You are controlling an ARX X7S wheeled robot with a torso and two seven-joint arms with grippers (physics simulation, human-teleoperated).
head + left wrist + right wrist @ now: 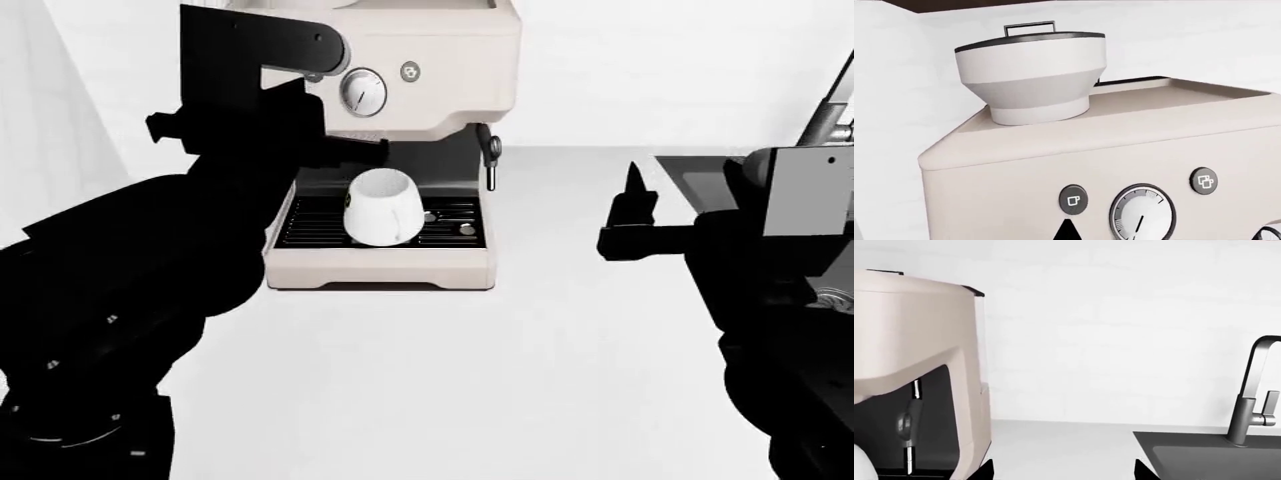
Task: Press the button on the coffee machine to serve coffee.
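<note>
Cream coffee machine, white mug, black drip grate.

White counter bears coffee machine; sink apparently inset.

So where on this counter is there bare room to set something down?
The white counter is bare between the cream-white boxy coffee machine and the dark sink, and in front of the machine. Its black drip grate is crowded: a white cup sits there, the left arm alongside.

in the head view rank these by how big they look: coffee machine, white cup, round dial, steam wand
1. coffee machine
2. white cup
3. steam wand and round dial: look about alike, so I leave them unranked.
</note>
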